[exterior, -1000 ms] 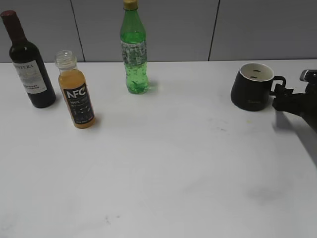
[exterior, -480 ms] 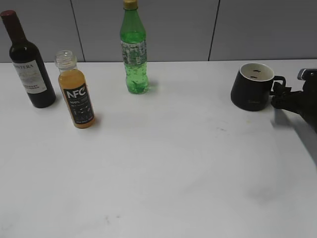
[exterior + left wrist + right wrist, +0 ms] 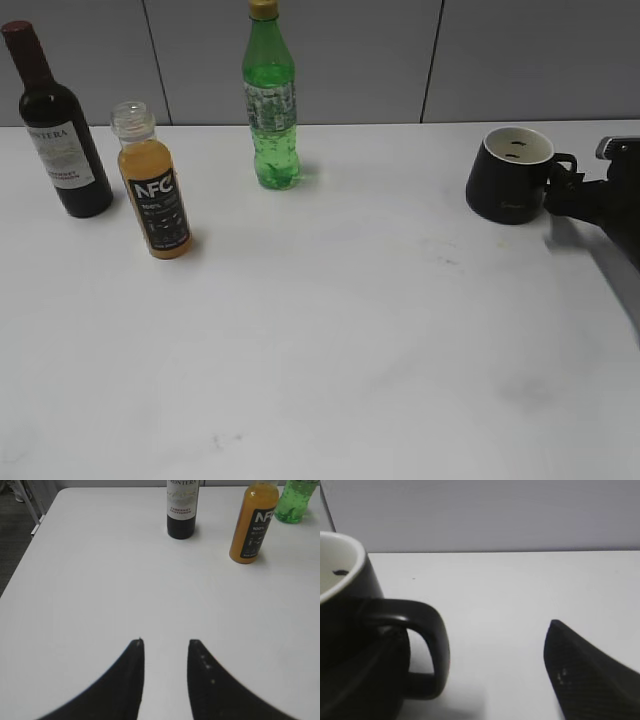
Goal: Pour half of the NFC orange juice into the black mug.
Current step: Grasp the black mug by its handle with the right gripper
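Note:
The NFC orange juice point(image 3: 155, 200) stands upright and uncapped at the table's left; it also shows in the left wrist view point(image 3: 254, 522). The black mug point(image 3: 509, 177) stands at the far right, white inside, its handle point(image 3: 563, 165) pointing right. My right gripper point(image 3: 558, 192) is open at that handle. In the right wrist view the handle point(image 3: 432, 645) lies between the two fingers of the gripper point(image 3: 475, 637), one finger dark beside the mug body point(image 3: 350, 620). My left gripper point(image 3: 166, 645) is open and empty over bare table, well short of the juice; it is out of the exterior view.
A dark wine bottle point(image 3: 55, 130) stands left of the juice and a taller green bottle point(image 3: 271, 100) stands behind it toward the middle. The white table point(image 3: 330, 330) ends at a grey wall behind; it runs on past the mug.
My right gripper has moved slightly farther in toward the mug's handle. The mug and bottles have not moved.

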Robot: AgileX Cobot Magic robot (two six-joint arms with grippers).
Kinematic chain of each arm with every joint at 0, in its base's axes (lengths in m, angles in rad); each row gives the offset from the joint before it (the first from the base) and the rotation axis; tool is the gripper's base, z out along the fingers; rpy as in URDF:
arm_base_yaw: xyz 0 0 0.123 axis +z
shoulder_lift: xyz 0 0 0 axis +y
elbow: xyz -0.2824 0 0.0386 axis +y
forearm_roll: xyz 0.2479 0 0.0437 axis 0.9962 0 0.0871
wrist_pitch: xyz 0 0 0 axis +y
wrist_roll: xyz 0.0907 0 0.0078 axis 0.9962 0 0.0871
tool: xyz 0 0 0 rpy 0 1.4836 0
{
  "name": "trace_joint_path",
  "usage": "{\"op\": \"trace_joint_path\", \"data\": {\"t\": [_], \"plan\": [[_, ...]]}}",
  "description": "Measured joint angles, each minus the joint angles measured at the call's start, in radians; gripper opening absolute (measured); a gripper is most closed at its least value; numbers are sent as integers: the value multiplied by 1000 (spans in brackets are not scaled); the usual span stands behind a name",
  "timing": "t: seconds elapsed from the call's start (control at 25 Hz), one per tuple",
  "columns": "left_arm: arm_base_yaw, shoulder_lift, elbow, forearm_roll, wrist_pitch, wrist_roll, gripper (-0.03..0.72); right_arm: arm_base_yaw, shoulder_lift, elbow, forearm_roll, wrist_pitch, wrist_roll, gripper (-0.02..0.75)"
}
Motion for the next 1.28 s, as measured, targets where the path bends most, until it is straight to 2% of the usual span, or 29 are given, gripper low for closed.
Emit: {"op": "trace_joint_path", "data": {"t": [1.28], "plan": [[0,0,0,0,0,0,238,-32,66,-112,-84,-3,6,596]]}}
